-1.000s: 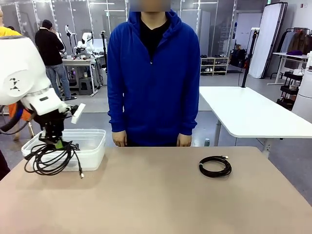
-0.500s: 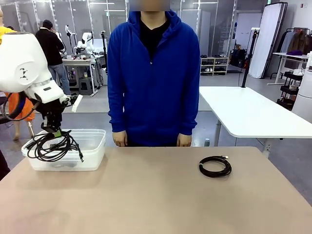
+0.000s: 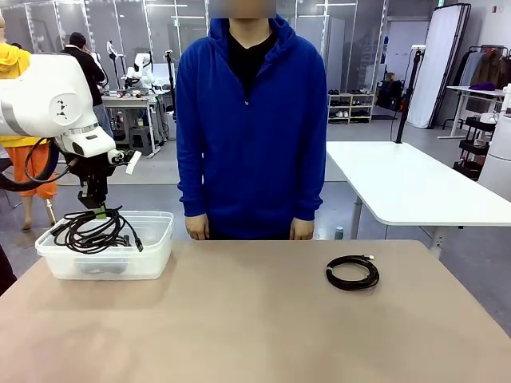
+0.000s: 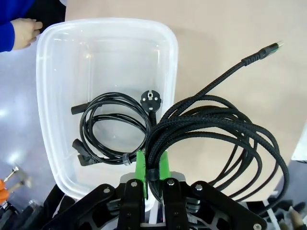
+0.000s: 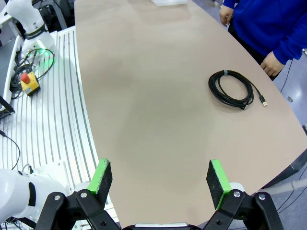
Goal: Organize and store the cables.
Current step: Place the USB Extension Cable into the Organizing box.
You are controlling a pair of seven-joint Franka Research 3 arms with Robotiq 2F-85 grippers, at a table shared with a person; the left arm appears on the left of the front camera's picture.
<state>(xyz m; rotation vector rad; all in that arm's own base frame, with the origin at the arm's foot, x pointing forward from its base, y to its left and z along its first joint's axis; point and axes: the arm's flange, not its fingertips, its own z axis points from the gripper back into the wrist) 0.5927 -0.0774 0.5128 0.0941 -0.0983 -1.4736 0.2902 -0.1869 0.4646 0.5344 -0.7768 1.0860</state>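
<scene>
Now we have our left gripper clamped shut on the braided coil, hanging partly over the clear bin where a power cord lies. Next, we judge, it should centre over the bin and release. Our right gripper gapes wide, empty, well apart from the other coil.

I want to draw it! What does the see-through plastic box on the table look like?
The see-through plastic box is a milky, lidless tub with rounded corners, upright near the table's far left corner. A thin black coiled cable with a round plug lies inside. The robot's left hand, shut on a braided black cable coil, holds it above the box's rim.
</scene>
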